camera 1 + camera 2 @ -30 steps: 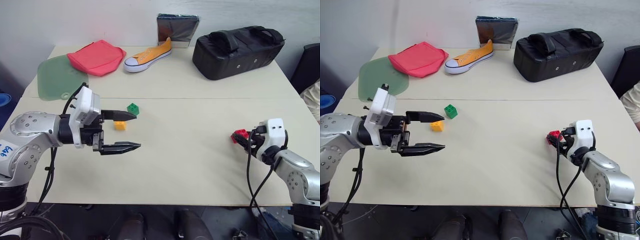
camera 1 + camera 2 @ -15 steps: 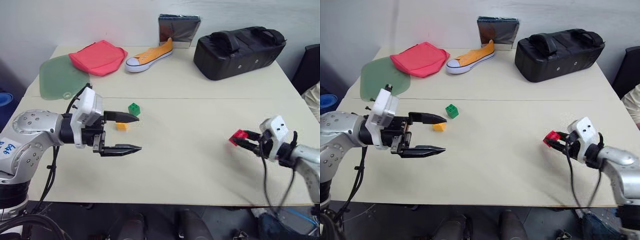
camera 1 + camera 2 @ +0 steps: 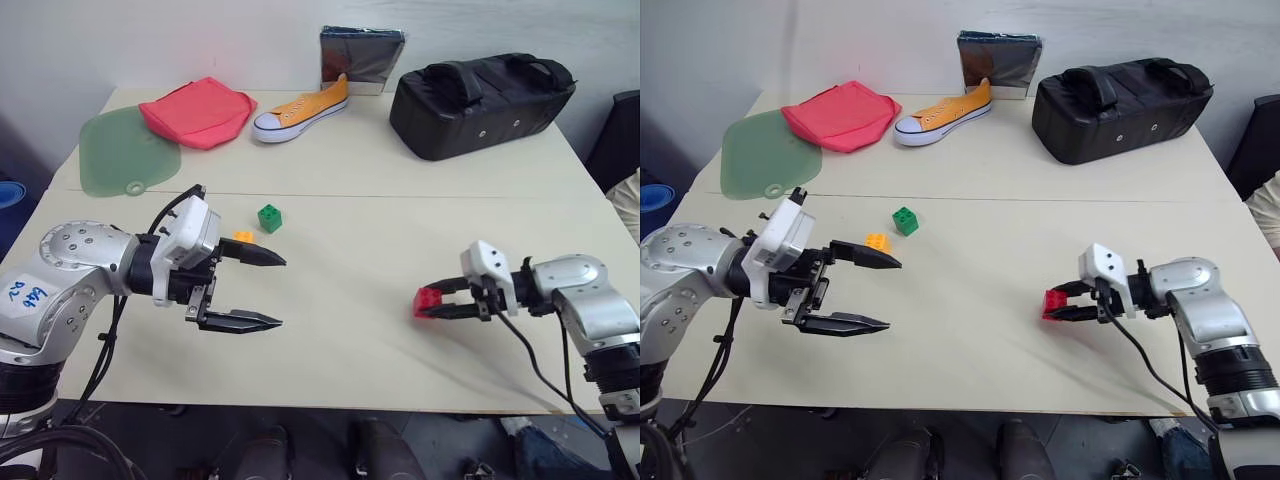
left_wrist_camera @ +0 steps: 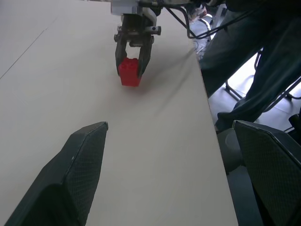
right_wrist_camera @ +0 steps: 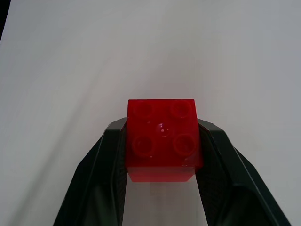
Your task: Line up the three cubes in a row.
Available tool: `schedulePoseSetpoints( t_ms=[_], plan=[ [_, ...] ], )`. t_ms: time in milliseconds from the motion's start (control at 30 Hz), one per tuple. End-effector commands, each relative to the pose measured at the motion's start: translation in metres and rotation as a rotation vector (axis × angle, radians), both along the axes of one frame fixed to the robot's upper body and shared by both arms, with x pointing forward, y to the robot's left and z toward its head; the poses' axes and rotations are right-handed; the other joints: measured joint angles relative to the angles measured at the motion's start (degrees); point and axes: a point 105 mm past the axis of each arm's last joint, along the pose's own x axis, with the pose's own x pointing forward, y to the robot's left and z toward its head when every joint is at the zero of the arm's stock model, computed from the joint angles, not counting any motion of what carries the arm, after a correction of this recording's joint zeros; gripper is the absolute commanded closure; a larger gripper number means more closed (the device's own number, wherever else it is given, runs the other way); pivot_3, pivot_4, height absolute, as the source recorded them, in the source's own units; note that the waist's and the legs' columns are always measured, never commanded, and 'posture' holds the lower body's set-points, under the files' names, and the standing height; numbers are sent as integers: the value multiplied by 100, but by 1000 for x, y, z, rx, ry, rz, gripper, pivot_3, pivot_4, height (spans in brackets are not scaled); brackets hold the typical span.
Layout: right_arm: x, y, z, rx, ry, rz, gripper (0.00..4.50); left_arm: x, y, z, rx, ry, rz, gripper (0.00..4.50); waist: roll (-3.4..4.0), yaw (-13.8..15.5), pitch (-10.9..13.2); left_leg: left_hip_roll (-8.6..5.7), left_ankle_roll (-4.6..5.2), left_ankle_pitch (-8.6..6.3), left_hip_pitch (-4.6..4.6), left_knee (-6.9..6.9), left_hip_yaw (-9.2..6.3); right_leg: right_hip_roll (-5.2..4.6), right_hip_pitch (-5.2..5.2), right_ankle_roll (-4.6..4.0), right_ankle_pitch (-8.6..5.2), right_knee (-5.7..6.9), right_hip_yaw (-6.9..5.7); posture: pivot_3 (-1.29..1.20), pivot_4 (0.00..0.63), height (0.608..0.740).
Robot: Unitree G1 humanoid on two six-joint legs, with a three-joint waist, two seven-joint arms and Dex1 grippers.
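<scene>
Right gripper [image 3: 428, 305] clamped on the red cube [image 3: 426, 301], one black finger on each side of it, studs showing between the pads in the wrist view. Cube held just above the tabletop, or possibly touching it; cannot tell which. Pointing across the table [image 3: 400, 170] toward the other arm.

Left gripper [image 3: 268, 290] spread wide, nothing between its fingers, tips aimed at the right gripper. Bare beige tabletop between the two sets of fingertips, broad and unobstructed. Near table edge close below both grippers, dropping off to the floor.

Yellow-orange cube [image 3: 243, 238] just behind the upper left finger [image 3: 255, 255], partly hidden by it. Green cube [image 3: 269, 217] just beyond that, near but apart from the yellow-orange one. Both well apart from the red cube.

Far past the fingertips, along the back of the table: orange sneaker [image 3: 300, 108], red pouch [image 3: 196, 111] overlapping a green mat [image 3: 122, 155], black duffel bag [image 3: 480, 100], and a dark shiny packet [image 3: 362, 55] against the wall. None near the cubes.

Beyond the table edge in the left wrist view, a person's trousered legs [image 4: 244, 61].
</scene>
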Motion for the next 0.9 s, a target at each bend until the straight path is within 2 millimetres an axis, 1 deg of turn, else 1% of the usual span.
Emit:
schedulePoseSetpoints(
  t_ms=[33,467,700,767,800,900],
  plan=[
    [-7,2,3,-29,-45,74,2989,-4,1,6,15,-51,-13,0,0,-8,0,0,0,0,0,0,-1,0,0,0,0,0,-1,0,150,740],
    [-7,4,-7,-55,-124,88,2989,-1,1,7,13,-61,-12,0,0,-21,0,0,-7,4,5,3,-2,2,1,0,0,10,-1,0,150,740],
    [-10,1,-12,-51,-118,81,2989,0,-1,8,11,-62,-22,0,0,-20,0,0,-7,4,6,3,-3,2,2,0,0,10,-1,0,150,740],
    [-11,-1,-14,-54,-117,76,2284,0,-1,8,11,-60,-24,0,0,-20,0,0,-7,4,6,3,-3,2,3,0,0,10,-2,0,150,740],
    [-11,-2,-15,-55,-118,72,2096,1,-1,7,11,-59,-25,0,0,-20,0,1,-7,4,6,3,-3,2,4,0,0,9,-1,0,150,740],
    [-13,-4,-14,-52,-112,56,1067,2,-1,7,11,-56,-25,0,0,-19,0,0,-7,4,5,3,-3,2,3,0,0,10,-2,0,150,740]
  ],
)
